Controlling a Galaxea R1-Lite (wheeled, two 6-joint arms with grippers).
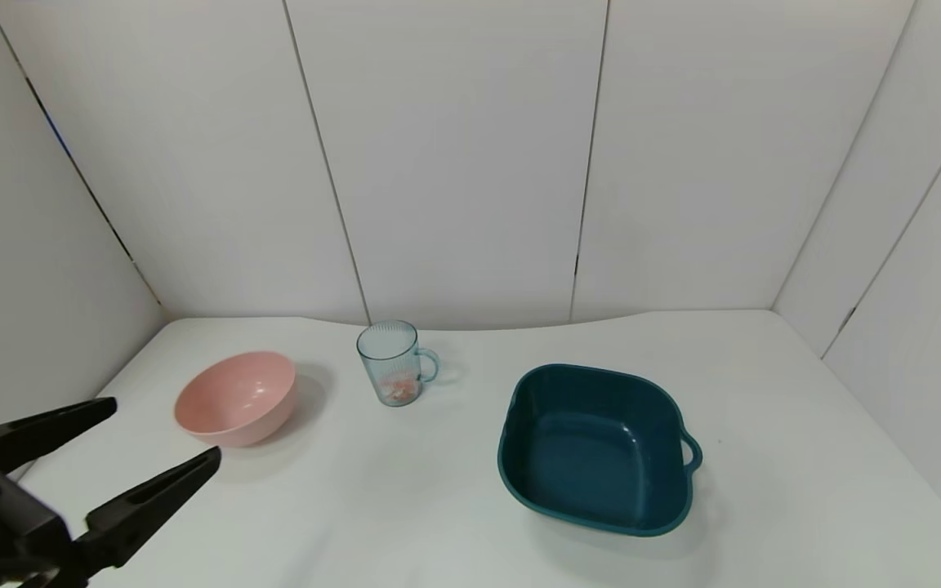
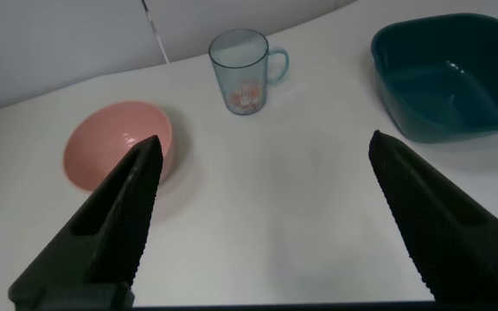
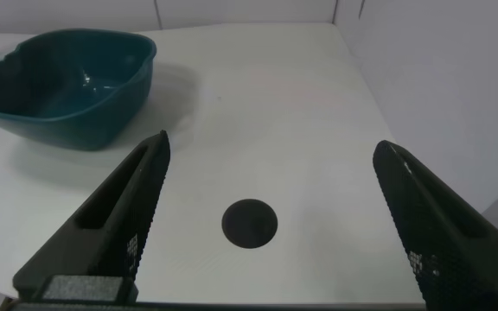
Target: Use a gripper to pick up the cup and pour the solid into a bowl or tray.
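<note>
The left gripper hung well above the near left edge of the white desk, its two black fingers spread wide with nothing between them. Well beyond and below the tips sat a round pink bowl, upright and clear of the fingers. Farther out from the fingers, past the bowl and toward the back wall, stood the cup, upright, its loop handle turned toward the basin; the solid lay in its bottom as a small heap of white and orange-red pieces. In the left wrist view the cup showed in the gap between the spread fingers, well ahead of them, with the pink bowl beside one finger and the teal basin off past the other. The basin rested on the desk well apart from the cup, its small handle on the side away from it. The right gripper also had its fingers wide apart, holding nothing, above bare desk with a dark round spot below the gap; the basin lay ahead of one finger.
</note>
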